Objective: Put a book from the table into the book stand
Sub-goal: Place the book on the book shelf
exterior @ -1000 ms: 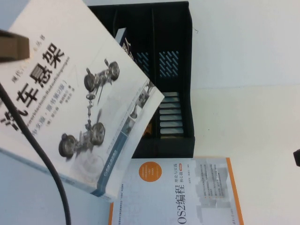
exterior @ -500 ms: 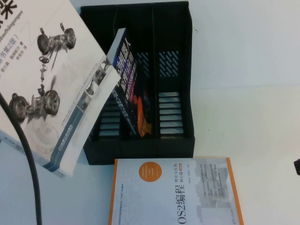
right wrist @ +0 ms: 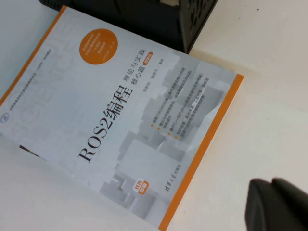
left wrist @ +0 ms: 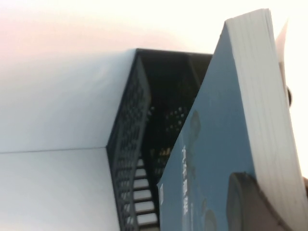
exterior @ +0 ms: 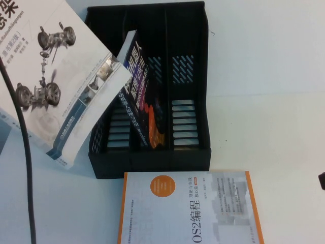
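Tilting glossy book (exterior: 56, 81), left tool-held, over slotted black book stand (exterior: 188, 127).

The left gripper (left wrist: 269, 207) sits at about nine o'clock, off the high view's edge, clamping the book (exterior: 56, 81) aloft. The right gripper (exterior: 321, 181) waits at four o'clock, barely in view.

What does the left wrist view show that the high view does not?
Only the left wrist view shows the book's blue back cover and page edges, with the left end effector's pad pressed on it.

Of the two, only the high view shows the book's front cover, the dark book in the middle compartment, the orange-edged book, and a sliver of the right end effector at the right edge.

Both show the book stand and table.
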{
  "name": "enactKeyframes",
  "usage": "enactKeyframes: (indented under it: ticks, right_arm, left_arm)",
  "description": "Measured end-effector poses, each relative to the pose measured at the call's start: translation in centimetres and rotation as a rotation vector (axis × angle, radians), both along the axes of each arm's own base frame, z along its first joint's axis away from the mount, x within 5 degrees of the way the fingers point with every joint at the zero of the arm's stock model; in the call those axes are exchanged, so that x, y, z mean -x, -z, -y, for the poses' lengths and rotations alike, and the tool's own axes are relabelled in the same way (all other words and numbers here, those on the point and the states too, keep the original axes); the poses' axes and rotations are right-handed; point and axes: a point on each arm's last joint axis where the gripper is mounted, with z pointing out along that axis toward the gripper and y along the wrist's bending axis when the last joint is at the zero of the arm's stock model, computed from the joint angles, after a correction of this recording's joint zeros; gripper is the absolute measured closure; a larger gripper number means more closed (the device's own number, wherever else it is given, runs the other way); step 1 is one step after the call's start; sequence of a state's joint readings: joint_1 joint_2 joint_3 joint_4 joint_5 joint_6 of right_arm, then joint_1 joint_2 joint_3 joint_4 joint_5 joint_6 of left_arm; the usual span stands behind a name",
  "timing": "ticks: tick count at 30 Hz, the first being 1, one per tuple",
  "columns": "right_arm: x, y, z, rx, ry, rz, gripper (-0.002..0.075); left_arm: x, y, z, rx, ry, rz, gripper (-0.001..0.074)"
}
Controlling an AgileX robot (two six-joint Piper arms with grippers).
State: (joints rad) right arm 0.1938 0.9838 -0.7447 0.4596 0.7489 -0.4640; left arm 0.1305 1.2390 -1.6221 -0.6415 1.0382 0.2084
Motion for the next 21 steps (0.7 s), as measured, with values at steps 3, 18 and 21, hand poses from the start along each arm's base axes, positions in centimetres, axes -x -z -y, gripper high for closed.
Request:
enactKeyframes:
  ticks: [3, 18, 21]
  right_arm:
    - [0.0, 0.0, 0.0, 0.000, 0.001, 0.002, 0.0728]
    - [-0.2, -0.1, 0.0, -0.005, 0.017, 0.027, 0.0728]
    - [-0.2, -0.1, 0.0, -0.005, 0.017, 0.027, 0.0728]
  left_arm:
    - [-0.9, 0.2, -0.2, -0.010, -0.005, -0.010, 0.0620]
    - [0.4, -5.4, 0.6, 0.131, 0.012, 0.206, 0.0620]
    - [0.1, -5.3, 0.5, 0.140, 0.009, 0.196, 0.0620]
